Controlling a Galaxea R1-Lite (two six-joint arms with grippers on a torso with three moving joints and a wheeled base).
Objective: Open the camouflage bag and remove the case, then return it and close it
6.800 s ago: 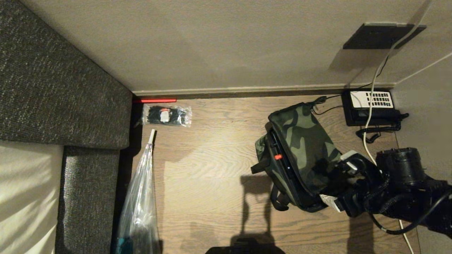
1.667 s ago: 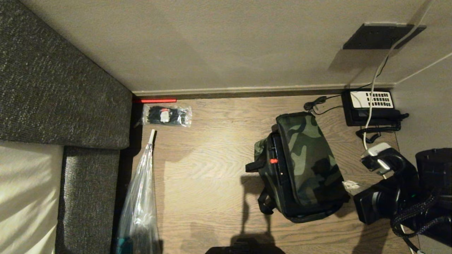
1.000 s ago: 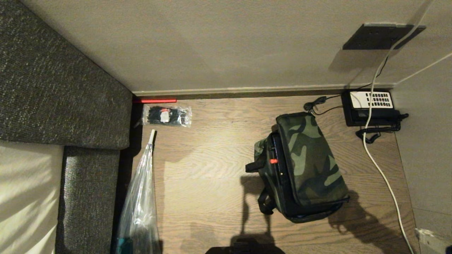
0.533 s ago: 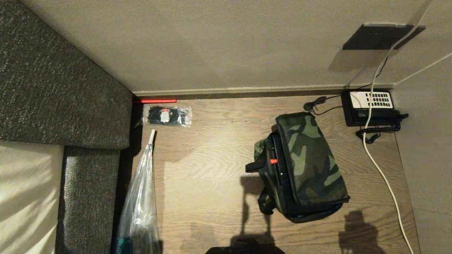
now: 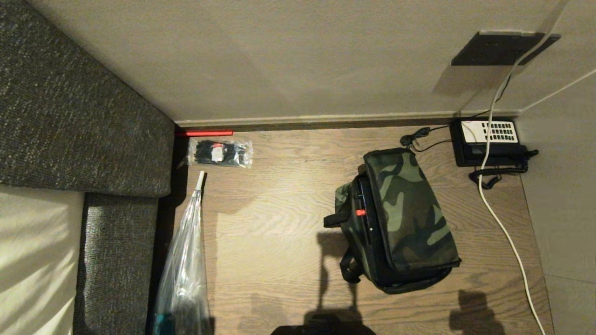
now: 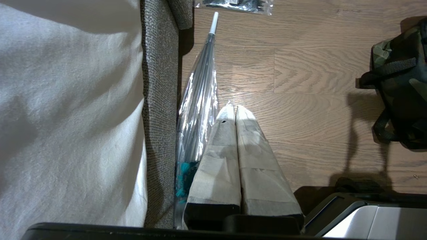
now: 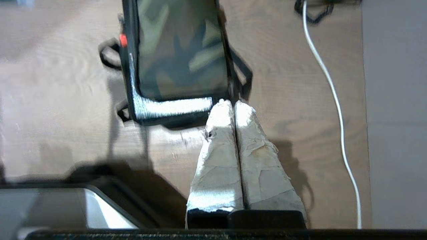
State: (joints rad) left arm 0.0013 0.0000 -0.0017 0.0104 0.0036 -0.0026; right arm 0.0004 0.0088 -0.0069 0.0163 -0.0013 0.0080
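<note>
The camouflage bag point(image 5: 405, 209) lies on the wooden floor, its green camouflage lid down flat. Along its left edge a black strip with a small red latch point(image 5: 360, 212) shows; the rest of the case is hidden under the lid. Neither arm is in the head view. In the right wrist view my right gripper point(image 7: 234, 106) hangs shut and empty over bare floor, short of the near end of the bag point(image 7: 180, 50). My left gripper point(image 6: 232, 109) is shut and empty too, over the floor beside the sofa, with the bag point(image 6: 403, 83) far off to one side.
A grey sofa point(image 5: 70, 116) fills the left, with a clear plastic-wrapped long item point(image 5: 184, 260) leaning beside it. A packet of black cable ties point(image 5: 219, 152) lies by the wall. A black telephone point(image 5: 489, 142) sits at the back right corner, and a white cable point(image 5: 503, 228) runs along the floor.
My right arm has let go of the lid and drawn back out of the head view at the lower right. The lid has dropped flat and the bag has since stayed still.
</note>
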